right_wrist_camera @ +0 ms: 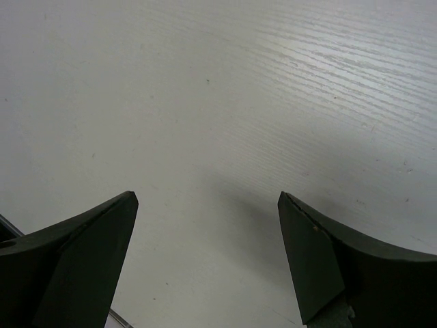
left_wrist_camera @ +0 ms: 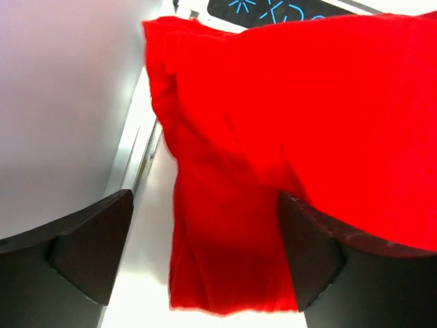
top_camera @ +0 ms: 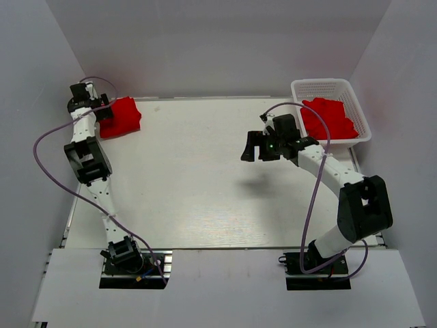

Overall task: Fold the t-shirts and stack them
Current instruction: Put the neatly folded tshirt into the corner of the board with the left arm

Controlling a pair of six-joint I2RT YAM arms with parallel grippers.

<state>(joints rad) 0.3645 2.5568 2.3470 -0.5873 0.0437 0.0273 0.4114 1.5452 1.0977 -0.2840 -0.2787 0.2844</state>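
A folded red t-shirt pile lies at the table's far left corner. My left gripper is right against its left side. In the left wrist view the red t-shirt cloth fills the space between the wide-apart jaws of that gripper. It lies beneath the right finger, while bare table shows beside the left finger. More red t-shirts sit crumpled in the white basket. My right gripper hovers open over bare table, with nothing between the jaws of this gripper.
The white lattice basket stands at the far right corner, beside the right arm's forearm. White walls close in the table at the back and both sides. The left arm runs along the table's left edge.
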